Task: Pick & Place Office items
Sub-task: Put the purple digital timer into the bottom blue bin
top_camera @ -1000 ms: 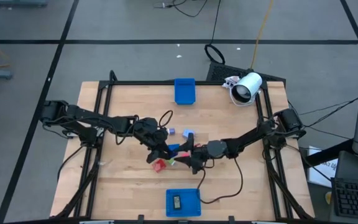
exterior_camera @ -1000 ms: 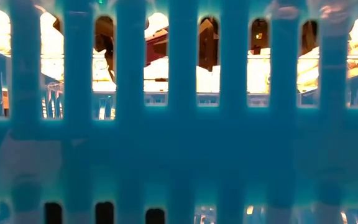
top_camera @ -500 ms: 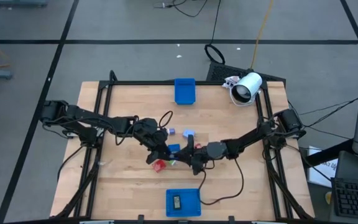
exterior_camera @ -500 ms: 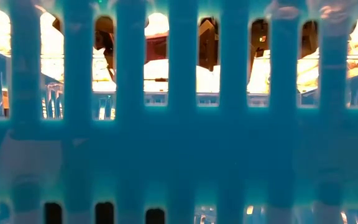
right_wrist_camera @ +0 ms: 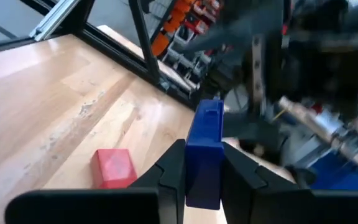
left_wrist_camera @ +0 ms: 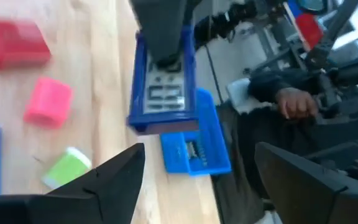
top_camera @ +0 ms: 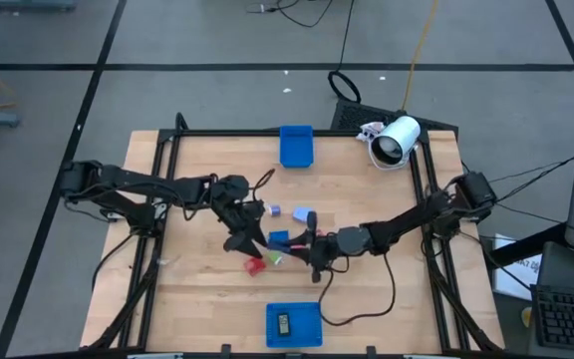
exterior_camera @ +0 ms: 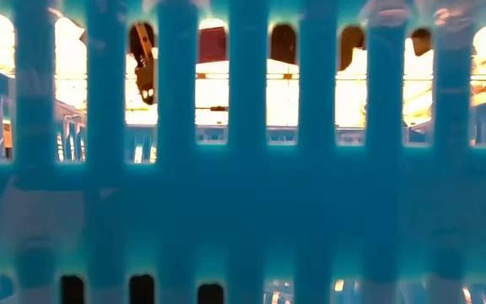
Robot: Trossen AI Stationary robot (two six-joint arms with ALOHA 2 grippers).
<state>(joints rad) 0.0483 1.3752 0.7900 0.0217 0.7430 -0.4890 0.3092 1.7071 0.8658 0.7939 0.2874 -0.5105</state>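
The table [top_camera: 207, 289] is viewed from straight overhead. The low view is blocked at close range by a blue slotted tray [exterior_camera: 243, 211]. A red block [left_wrist_camera: 11, 43] [right_wrist_camera: 112, 167] is shared by both wrist views.

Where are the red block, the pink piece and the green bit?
red block [left_wrist_camera: 14, 42], left wrist view, its top face
pink piece [left_wrist_camera: 48, 102], left wrist view, its middle
green bit [left_wrist_camera: 67, 168], left wrist view, its top
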